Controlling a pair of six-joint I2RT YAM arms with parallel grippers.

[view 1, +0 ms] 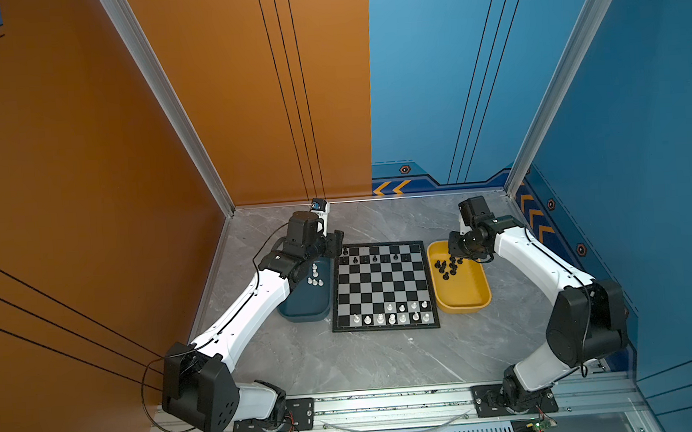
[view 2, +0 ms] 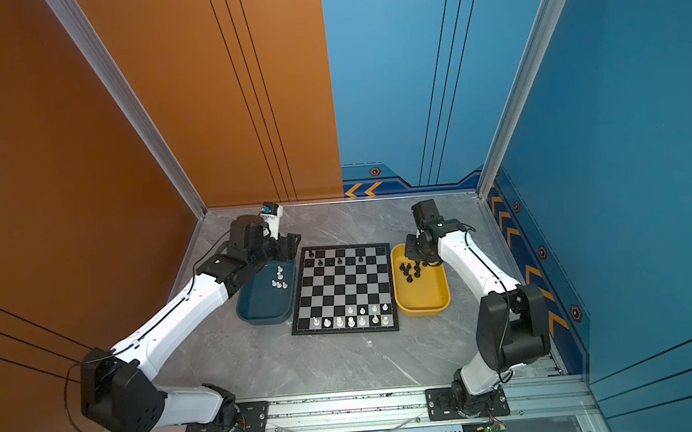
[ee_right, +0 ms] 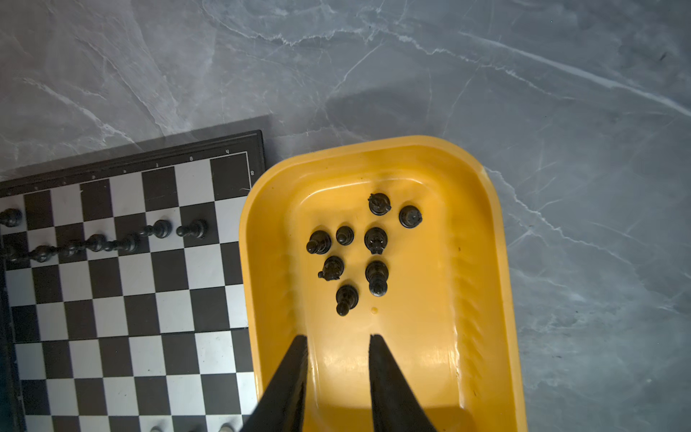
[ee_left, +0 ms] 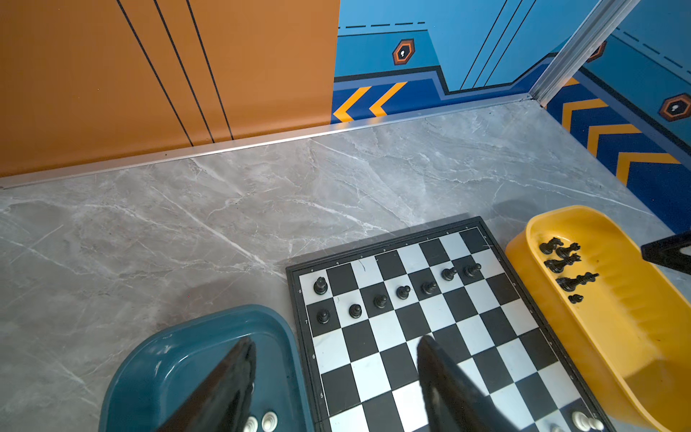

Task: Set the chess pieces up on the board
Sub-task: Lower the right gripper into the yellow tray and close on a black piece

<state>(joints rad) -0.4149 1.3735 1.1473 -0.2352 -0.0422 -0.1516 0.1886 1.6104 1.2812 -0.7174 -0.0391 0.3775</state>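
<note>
Hovering over yellow tray (ee_right: pixel 374 146) right of board (view 1: pixel 383 289) | right jaws apart, empty | black pieces (ee_right: pixel 375 239) stand in tray's far half, nearest one ahead of tips (ee_right: pixel 293 362), in line with gap; right arm nearer | left jaws wide apart, empty, above blue tray's (view 1: pixel 304 305) far end

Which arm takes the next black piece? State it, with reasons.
Right. Its jaws hang apart and empty over the yellow tray, close to the black pieces. The left jaws are by the blue tray.
</note>
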